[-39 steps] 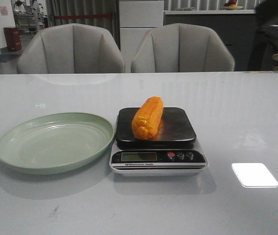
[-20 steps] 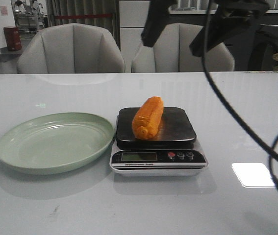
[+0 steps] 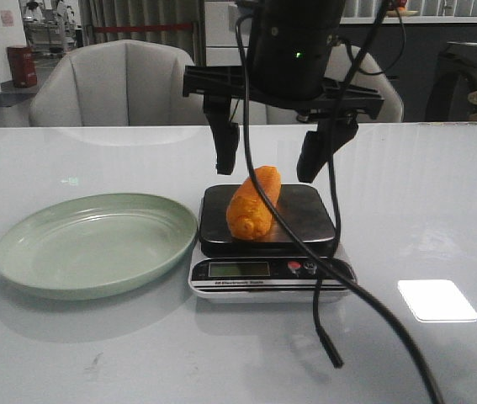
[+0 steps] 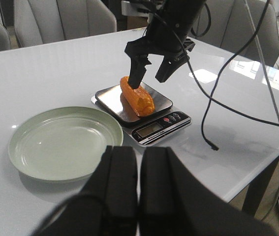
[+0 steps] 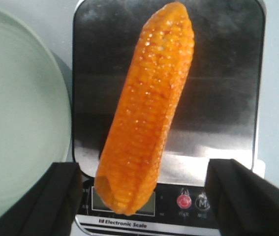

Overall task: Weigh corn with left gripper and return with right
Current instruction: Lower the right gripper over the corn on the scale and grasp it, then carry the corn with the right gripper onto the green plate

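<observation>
One corn (image 3: 253,203) cob lay unmoved on our scale (image 3: 269,244) beside the green plate (image 3: 93,242) on the worktop (image 3: 440,210). Our right gripper (image 3: 273,160), half a second earlier higher up, hung just above it, jaws spread; our left gripper (image 4: 138,183) sat apart, jaws pressed together.

Soft light, tabletop (image 3: 440,194) glare patch
</observation>
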